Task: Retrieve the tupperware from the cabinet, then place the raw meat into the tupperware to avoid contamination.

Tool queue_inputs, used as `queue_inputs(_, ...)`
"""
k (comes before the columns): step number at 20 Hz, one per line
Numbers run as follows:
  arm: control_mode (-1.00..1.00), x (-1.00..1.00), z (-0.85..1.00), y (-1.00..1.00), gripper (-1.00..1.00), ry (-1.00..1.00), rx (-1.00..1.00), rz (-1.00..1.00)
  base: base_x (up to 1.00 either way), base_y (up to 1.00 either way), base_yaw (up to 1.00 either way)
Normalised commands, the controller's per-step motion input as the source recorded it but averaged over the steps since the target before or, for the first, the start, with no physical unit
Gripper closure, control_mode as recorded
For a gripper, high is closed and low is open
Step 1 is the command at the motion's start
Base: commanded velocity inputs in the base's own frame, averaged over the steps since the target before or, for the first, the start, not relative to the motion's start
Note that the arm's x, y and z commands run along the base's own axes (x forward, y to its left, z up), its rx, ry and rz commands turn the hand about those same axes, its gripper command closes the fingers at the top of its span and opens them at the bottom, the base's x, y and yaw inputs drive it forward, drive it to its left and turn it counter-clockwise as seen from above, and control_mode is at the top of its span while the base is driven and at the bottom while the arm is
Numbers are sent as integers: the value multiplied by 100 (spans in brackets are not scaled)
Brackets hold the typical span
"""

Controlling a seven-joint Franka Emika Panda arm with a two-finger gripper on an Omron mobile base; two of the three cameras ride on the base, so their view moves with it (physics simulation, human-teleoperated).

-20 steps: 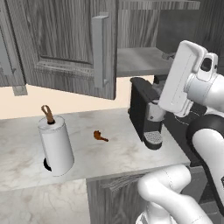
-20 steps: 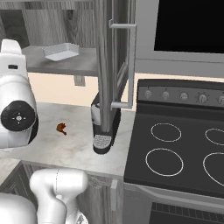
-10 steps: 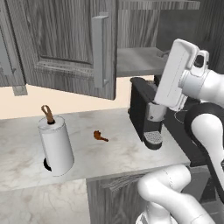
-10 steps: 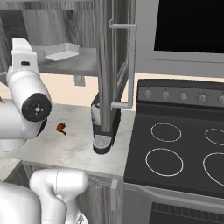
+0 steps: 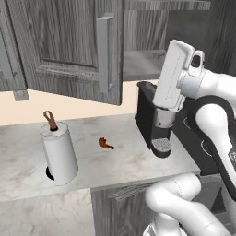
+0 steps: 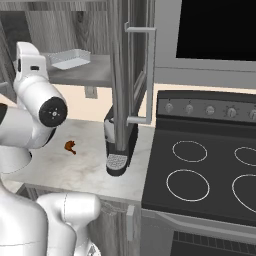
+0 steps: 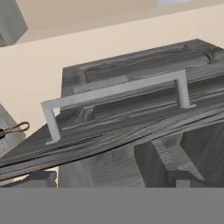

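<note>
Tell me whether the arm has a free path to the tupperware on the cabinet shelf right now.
Probably yes: the cabinet doors stand open, and the tupperware sits uncovered set back from the shelf's front edge, with nothing in front of it.

Tupperware (image 6: 71, 58) on cabinet (image 6: 95, 70) shelf; raw meat (image 5: 105, 143) on counter (image 5: 120, 161) between towel roll (image 5: 58, 153) and coffee machine (image 5: 150, 120).

The arm (image 5: 177, 78) swings leftward and up across the left base frame, its white forearm now standing before the coffee machine (image 5: 150, 122) and reaching toward the cabinet (image 5: 138, 46) opening. In the right base frame its wrist (image 6: 31, 62) rises at upper left, nearer the tupperware (image 6: 70, 59).
</note>
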Motion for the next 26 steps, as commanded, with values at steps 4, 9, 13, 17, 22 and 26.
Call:
queue_inputs(4,-100,18,-2,25,-100,0,-2,8,0,0,0)
queue_inputs(9,-100,32,-5,8,-100,0,0,5,0,0,0)
queue_inputs(13,-100,37,-4,0,-100,-1,0,2,0,0,0)
queue_inputs(17,-100,34,-2,2,-100,-1,0,1,0,0,0)
queue_inputs(22,-100,22,0,15,-100,0,0,4,0,0,0)
queue_inputs(26,-100,18,-1,25,-100,0,-1,7,0,0,0)
